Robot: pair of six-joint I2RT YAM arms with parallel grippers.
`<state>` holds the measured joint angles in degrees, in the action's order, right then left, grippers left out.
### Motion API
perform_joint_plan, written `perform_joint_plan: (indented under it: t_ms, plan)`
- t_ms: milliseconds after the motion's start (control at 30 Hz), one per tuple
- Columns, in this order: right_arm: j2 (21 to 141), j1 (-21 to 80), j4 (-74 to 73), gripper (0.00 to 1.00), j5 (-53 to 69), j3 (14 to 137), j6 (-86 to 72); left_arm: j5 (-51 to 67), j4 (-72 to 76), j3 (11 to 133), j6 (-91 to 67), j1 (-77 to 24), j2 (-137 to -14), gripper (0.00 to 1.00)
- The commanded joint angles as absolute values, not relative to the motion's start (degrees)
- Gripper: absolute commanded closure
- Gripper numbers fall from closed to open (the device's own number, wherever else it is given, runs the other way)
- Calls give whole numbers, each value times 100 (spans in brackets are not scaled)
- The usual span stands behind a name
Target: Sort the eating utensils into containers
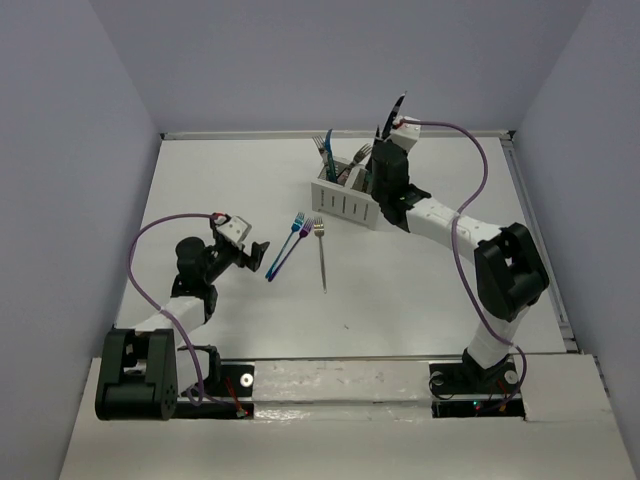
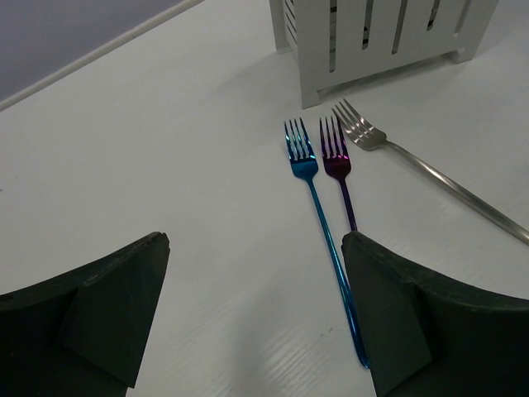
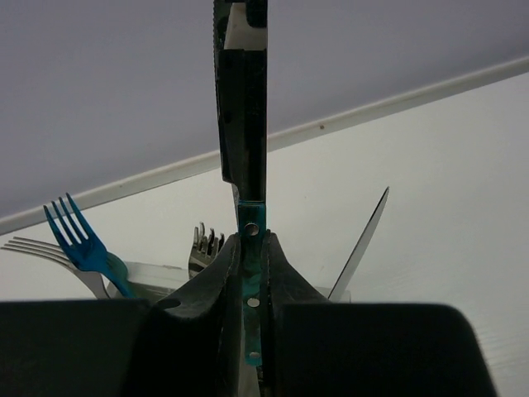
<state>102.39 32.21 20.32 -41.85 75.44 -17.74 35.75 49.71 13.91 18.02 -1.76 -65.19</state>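
The white slotted caddy (image 1: 345,201) stands at the back middle of the table, with forks and a knife standing in it. My right gripper (image 1: 386,152) hovers over its right end, shut on a dark-bladed knife (image 1: 398,108) with a teal riveted handle (image 3: 250,222), blade up. In the right wrist view a blue fork (image 3: 83,244), silver forks (image 3: 207,248) and another knife (image 3: 360,246) stand in the caddy. A blue fork (image 2: 318,207), a purple fork (image 2: 339,165) and a silver fork (image 2: 430,174) lie in front of the caddy (image 2: 372,41). My left gripper (image 2: 256,314) is open and empty, low by the blue fork's handle end.
The three loose forks lie side by side, tines toward the caddy: blue (image 1: 283,247), purple (image 1: 296,240), silver (image 1: 321,252). Grey walls close the table at the back and both sides. The left gripper (image 1: 255,252) sits just left of the blue fork.
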Motion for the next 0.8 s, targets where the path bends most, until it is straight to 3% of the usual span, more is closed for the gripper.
perform_joint_plan:
  t_ms: [0, 233, 367, 433, 467, 600, 667, 767]
  plan:
    - [10318, 3190, 3163, 100, -4544, 7235, -1477, 3569, 5493, 1520, 1705, -158, -6565, 1]
    - [10301, 3251, 3182, 100, -4360, 6671, -1837, 3559, 5546, 1468, 1670, -114, -6530, 1]
    - [10283, 3541, 3356, 100, -4622, 6636, -1251, 3621, 5563, 1441, 1705, -114, -6495, 1]
    - [10353, 3656, 3384, 90, -4728, 6679, -968, 3621, 5572, 1441, 1705, -114, -6486, 1]
    - [10371, 3761, 3358, 75, -4842, 6758, -793, 3621, 5564, 1433, 1705, -114, -6495, 1]
    - [10240, 4025, 3235, 46, -5307, 6820, -563, 3604, 5607, 1398, 1696, -105, -6443, 1]
    - [10047, 4156, 3200, 37, -5701, 6829, -413, 3612, 5625, 1380, 1705, -105, -6425, 1]
    - [9679, 4219, 2963, 31, -5967, 6785, -518, 3604, 5608, 1406, 1696, -105, -6451, 1]
